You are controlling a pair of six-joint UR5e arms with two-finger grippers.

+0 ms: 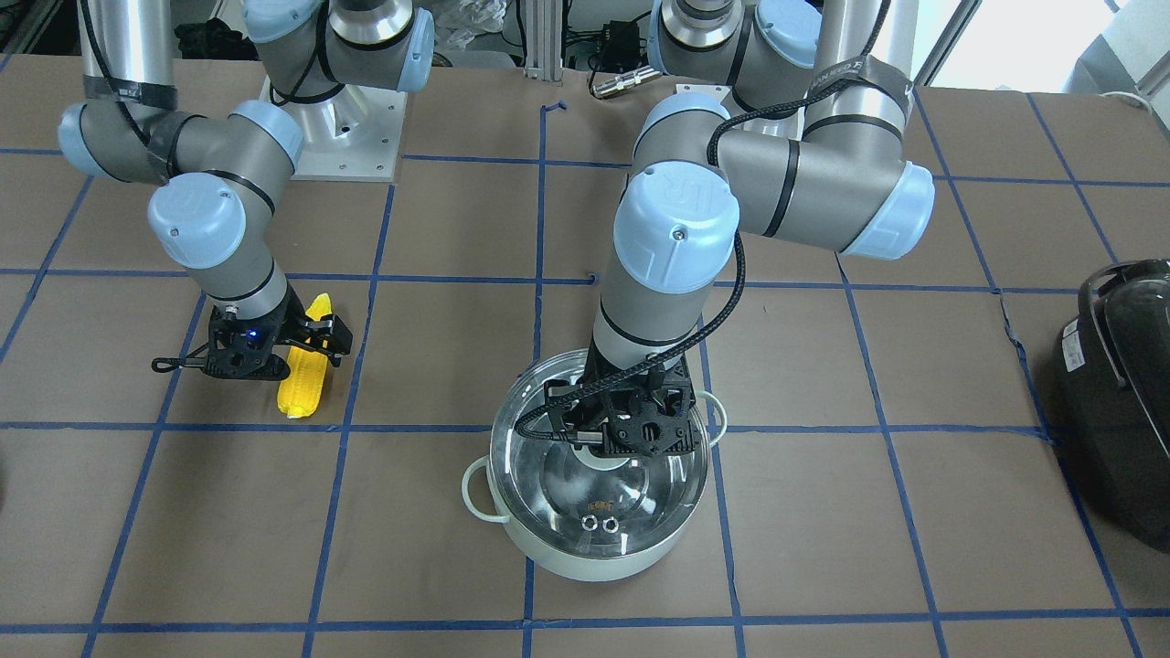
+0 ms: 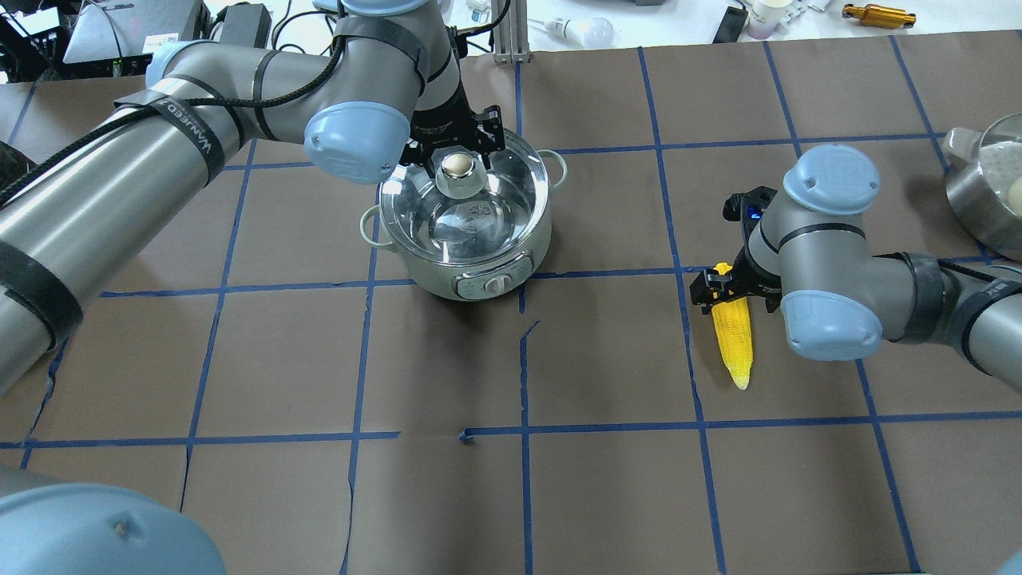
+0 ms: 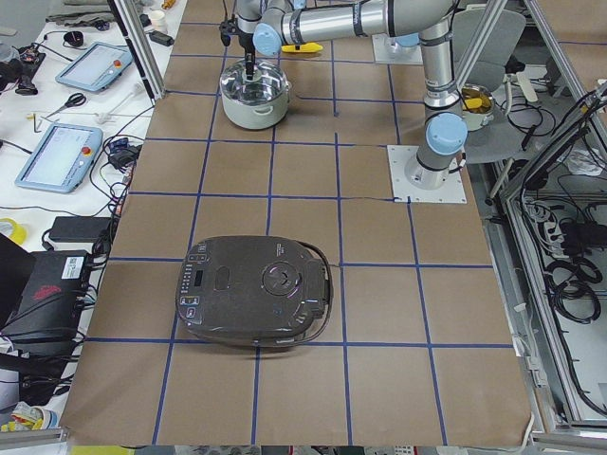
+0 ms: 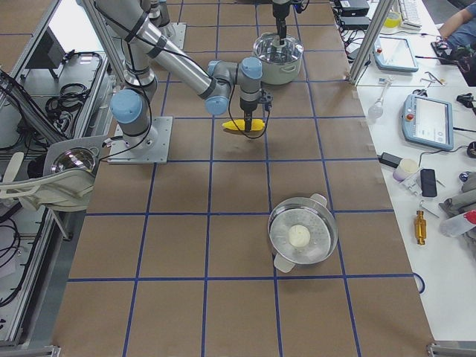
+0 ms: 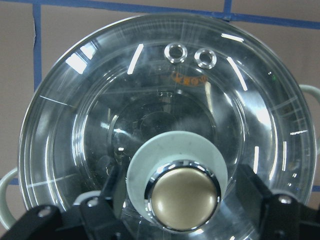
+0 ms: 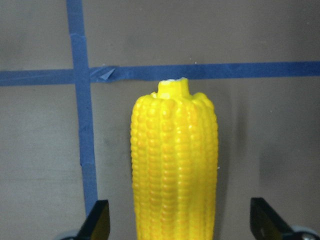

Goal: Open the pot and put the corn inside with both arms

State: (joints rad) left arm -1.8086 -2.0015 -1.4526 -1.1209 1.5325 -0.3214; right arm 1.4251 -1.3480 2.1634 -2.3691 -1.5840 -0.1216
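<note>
Brown taped table (image 2: 607,495) | left gripper (image 2: 455,152) open astride lid knob (image 5: 182,197), right gripper (image 6: 181,222) open astride corn (image 2: 733,335) | step: pre-grasp | next: close both

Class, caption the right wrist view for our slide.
Open right gripper straddling a bright yellow corn cob lying on brown table paper.
</note>
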